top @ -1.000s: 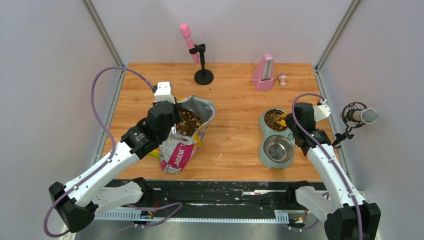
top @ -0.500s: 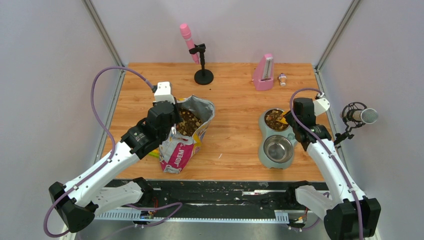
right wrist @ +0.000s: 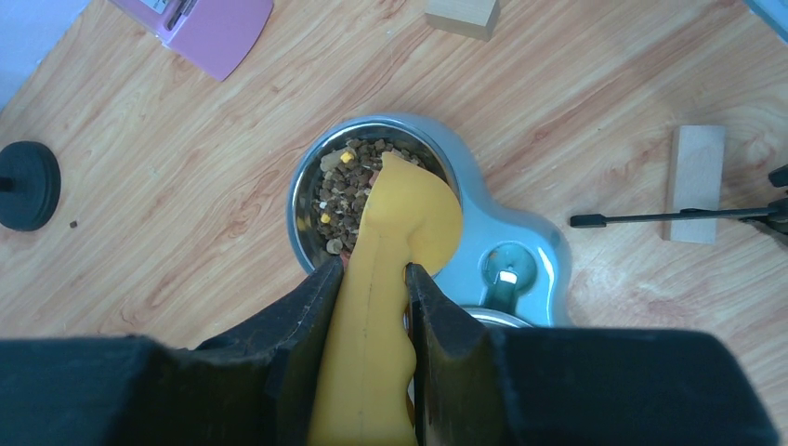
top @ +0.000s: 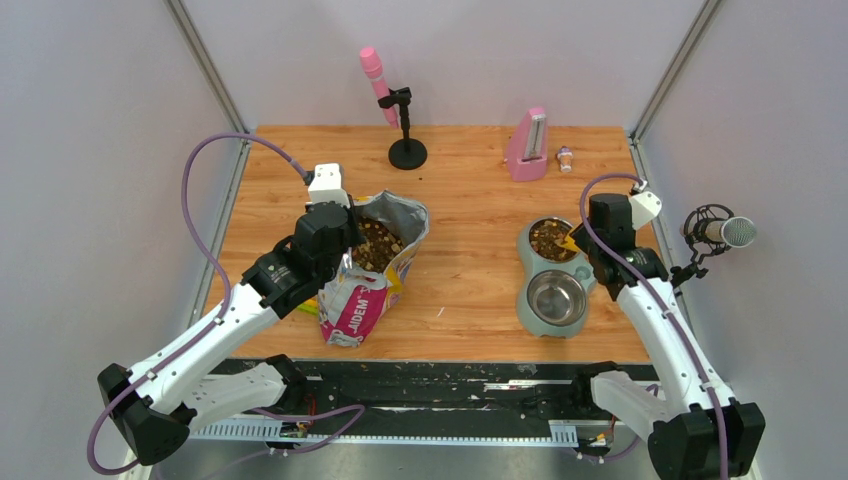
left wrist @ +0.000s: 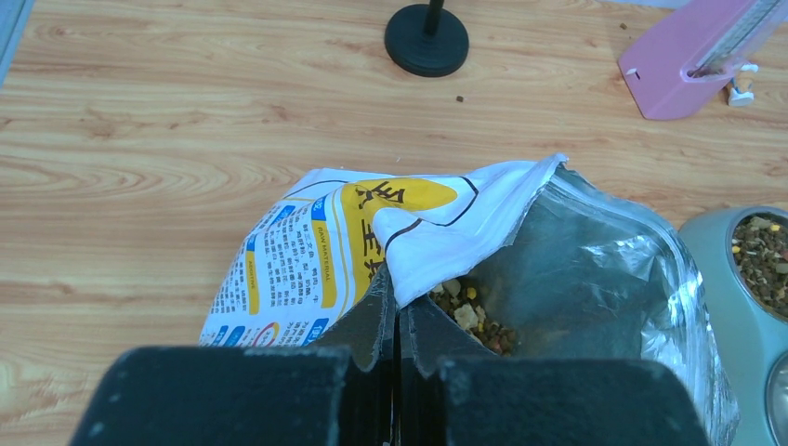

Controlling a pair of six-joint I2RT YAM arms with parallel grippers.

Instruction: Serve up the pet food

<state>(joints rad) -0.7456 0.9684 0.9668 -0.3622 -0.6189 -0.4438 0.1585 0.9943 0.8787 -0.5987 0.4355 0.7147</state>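
The pet food (right wrist: 346, 190) fills the far steel bowl of a grey-green double feeder (right wrist: 520, 237), a loose heap of brown and tan pellets with a few yellow bits. More of it lies inside the open printed bag (left wrist: 316, 251), which stands on the left half of the wooden surface (top: 470, 200). The feeder sits on the right half, well apart from the bag.

The yellow scoop (right wrist: 401, 232) reaches over the near rim of the filled bowl, with its broad end above the kibble. The right fingers (right wrist: 327, 283) are closed narrowly on the scoop's handle, one on each side. The left fingers (left wrist: 383, 321) are pressed together on the folded top edge of the bag and hold its foil-lined mouth open. A pink metronome (top: 528, 145) stands near the far edge.
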